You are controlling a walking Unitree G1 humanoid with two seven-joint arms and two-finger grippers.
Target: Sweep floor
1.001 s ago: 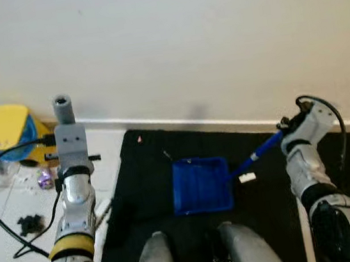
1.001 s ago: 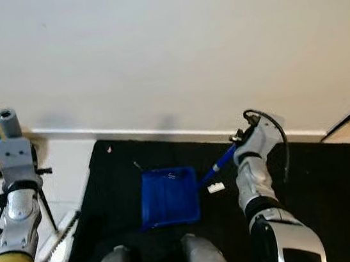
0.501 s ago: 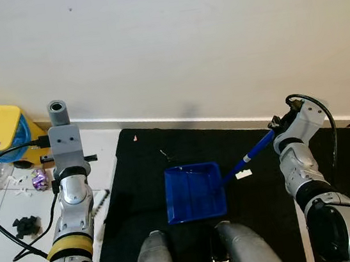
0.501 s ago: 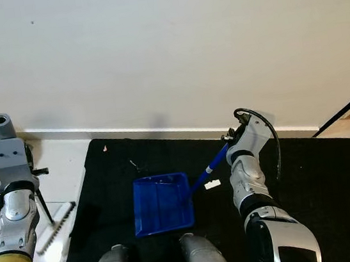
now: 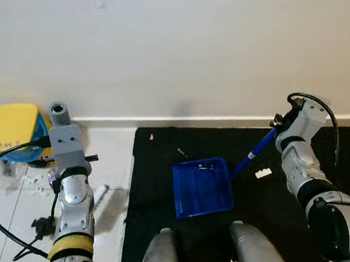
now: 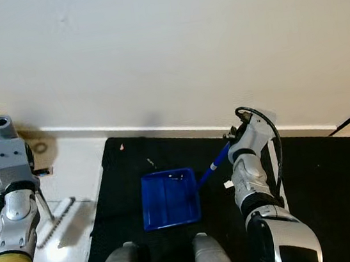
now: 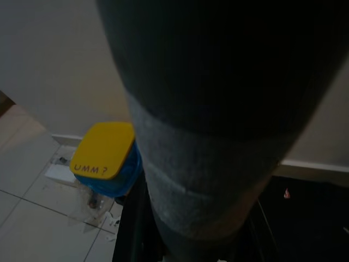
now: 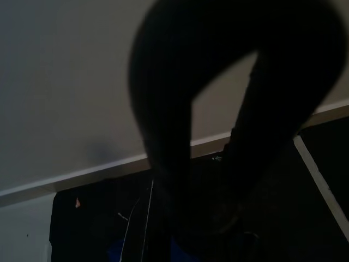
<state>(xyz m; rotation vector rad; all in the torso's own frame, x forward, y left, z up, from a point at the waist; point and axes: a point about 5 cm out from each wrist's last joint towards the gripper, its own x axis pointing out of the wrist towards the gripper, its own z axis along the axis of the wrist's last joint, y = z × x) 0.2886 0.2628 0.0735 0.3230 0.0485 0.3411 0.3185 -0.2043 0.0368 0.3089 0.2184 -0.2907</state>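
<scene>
On the black mat (image 5: 166, 164) by the white wall lies the blue dustpan (image 5: 202, 187); the right gripper (image 5: 282, 123) pinches its handle. The left gripper holds a grey pole.

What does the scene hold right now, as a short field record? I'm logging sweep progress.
surface: black mat beside white tile floor, against a white wall
dustpan: blue, flat on the mat, small debris inside
right gripper: at the top of the dustpan's blue handle
left gripper: holding a grey pole
loose debris: white scrap on the mat, litter on the tiles
other: yellow-lidded blue container by the wall
</scene>
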